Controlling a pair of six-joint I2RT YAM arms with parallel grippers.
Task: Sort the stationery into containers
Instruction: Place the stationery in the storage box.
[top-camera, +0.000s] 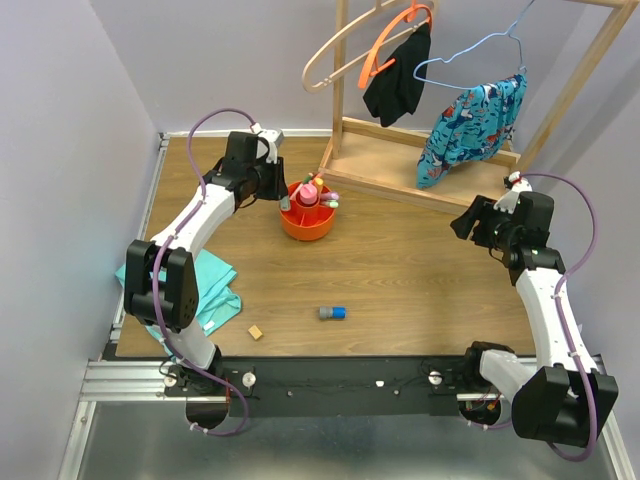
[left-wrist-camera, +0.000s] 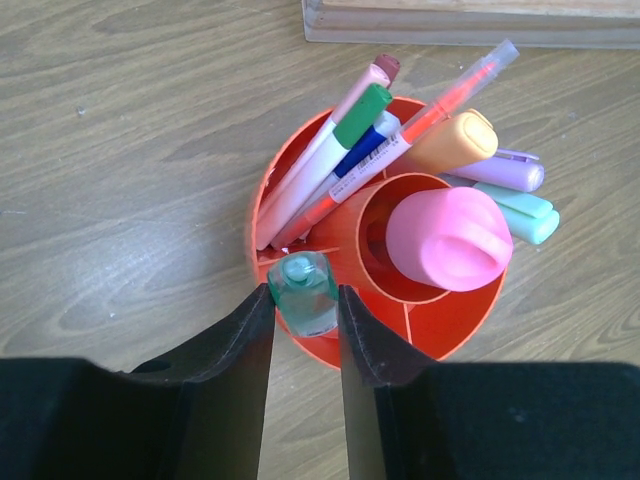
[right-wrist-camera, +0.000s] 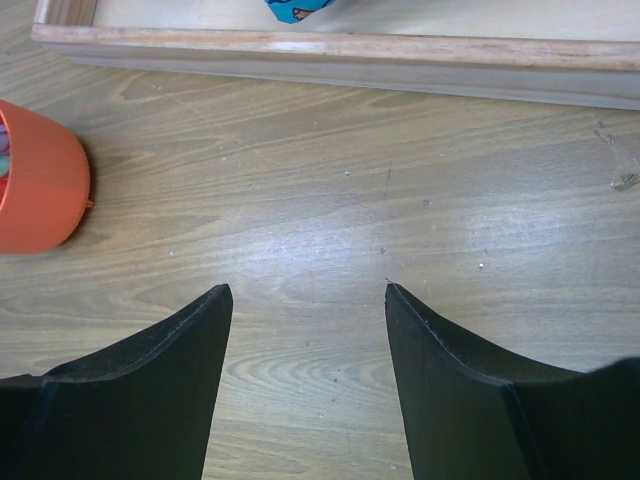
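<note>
The orange organiser (top-camera: 307, 222) stands at the table's back middle. It holds white markers (left-wrist-camera: 330, 160), an orange highlighter (left-wrist-camera: 450, 142), purple and green highlighters (left-wrist-camera: 515, 195) and a pink highlighter (left-wrist-camera: 448, 238) in the central cup. My left gripper (left-wrist-camera: 305, 290) is opening around a small clear-green stationery piece (left-wrist-camera: 303, 297), held over the organiser's rim (left-wrist-camera: 262, 205). My right gripper (right-wrist-camera: 308, 290) is open and empty above bare wood at the right (top-camera: 465, 220). A small blue-grey piece (top-camera: 332, 313) and a tan cube (top-camera: 256, 331) lie on the table near the front.
The wooden clothes rack base (top-camera: 420, 165) with hanging clothes stands at the back right, just behind the organiser (right-wrist-camera: 35, 180). A teal folded cloth (top-camera: 212, 290) lies at the front left by the left arm. Walls close in on both sides.
</note>
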